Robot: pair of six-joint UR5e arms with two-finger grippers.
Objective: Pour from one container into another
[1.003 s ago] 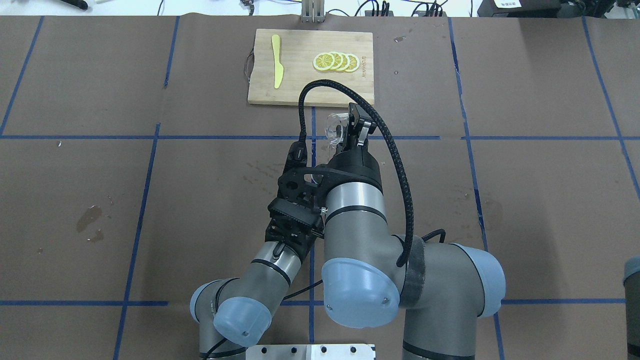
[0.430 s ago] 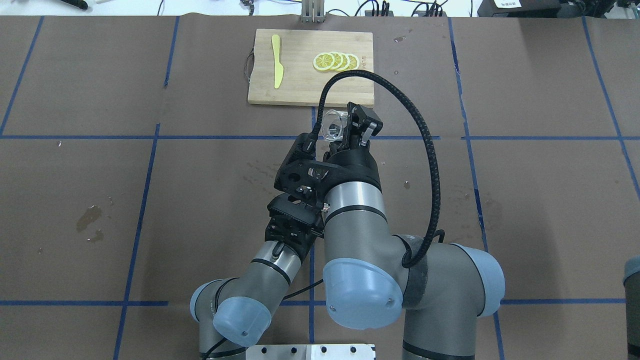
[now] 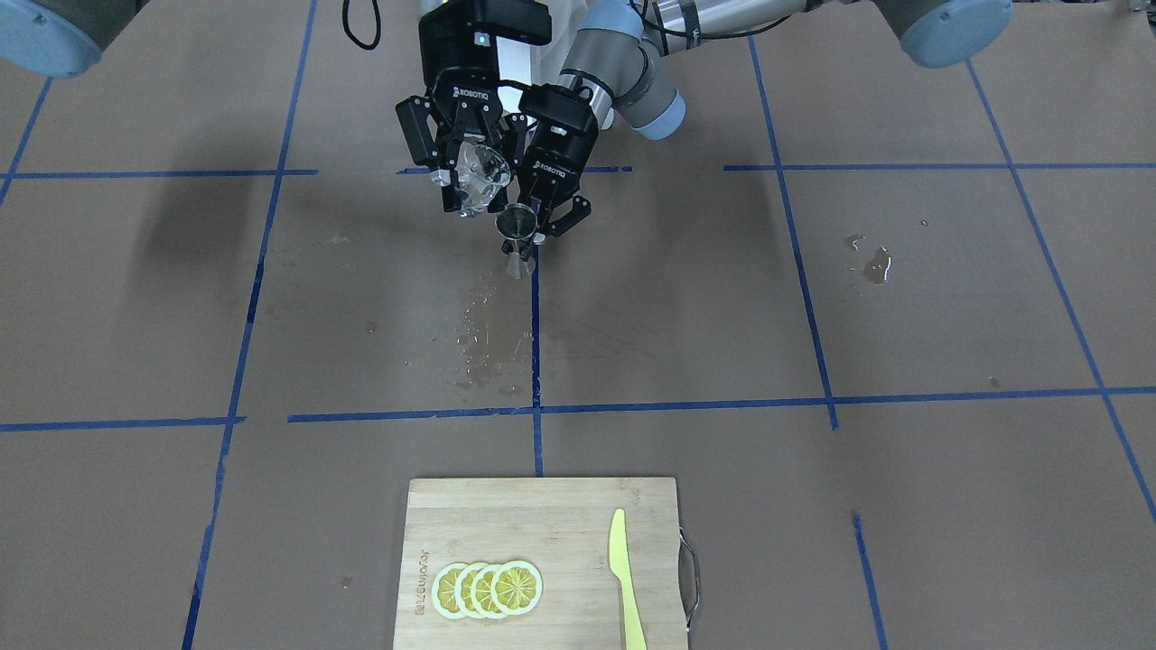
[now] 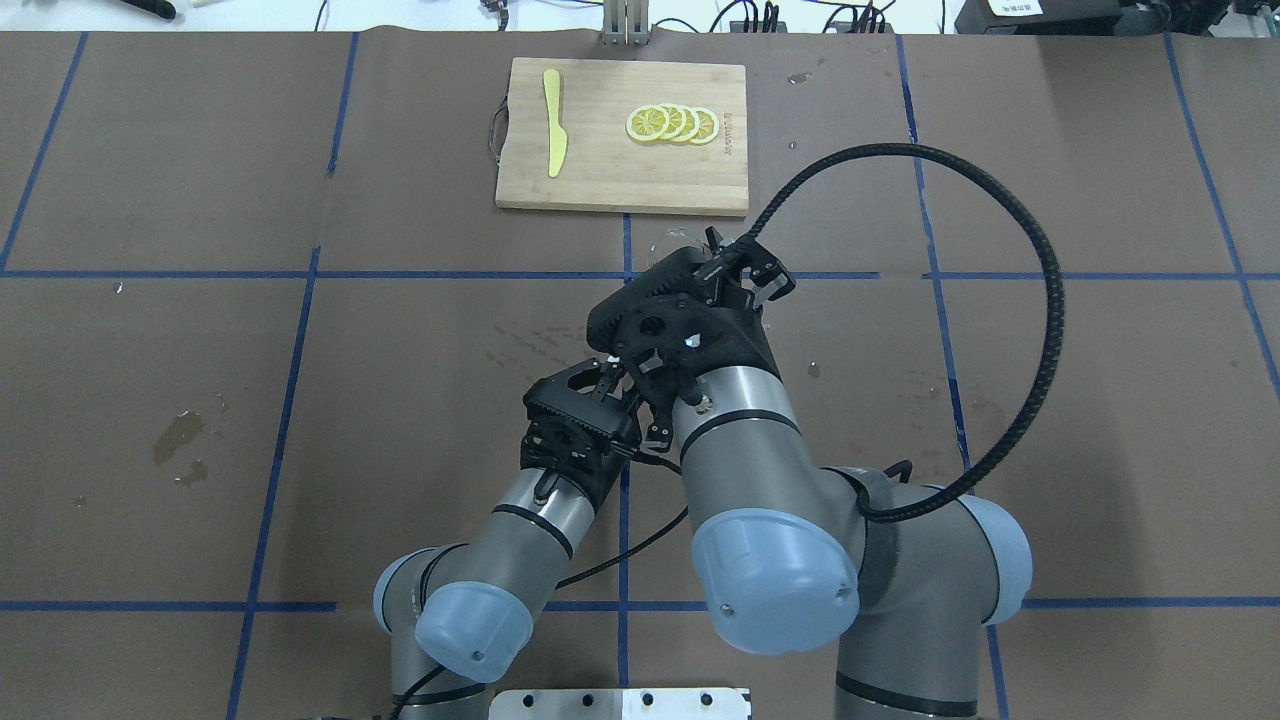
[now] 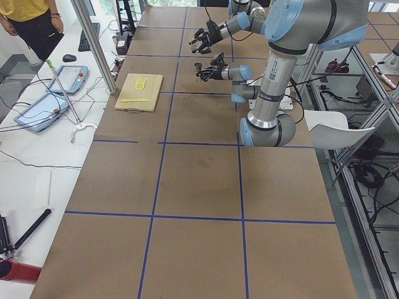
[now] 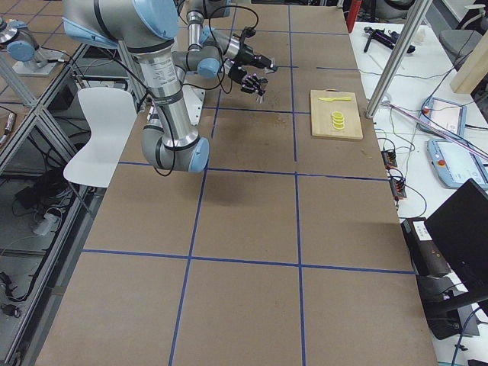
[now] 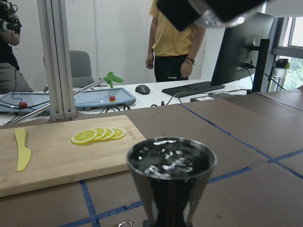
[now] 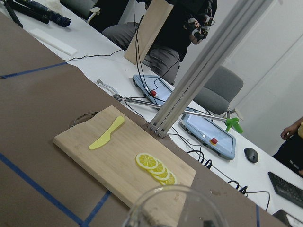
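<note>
We log: small clear glass cup (image 3: 476, 176), tilted, clamped in right gripper (image 3: 469, 185), off the table | small silvery hourglass-shaped steel jigger (image 3: 518, 236), upright, rippling liquid inside, pinched by left gripper (image 3: 535, 231), just below the cup's mouth

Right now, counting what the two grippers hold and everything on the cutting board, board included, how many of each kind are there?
glass cup: 1
steel jigger: 1
cutting board: 1
yellow knife: 1
lemon slices: 4
Total: 8
</note>
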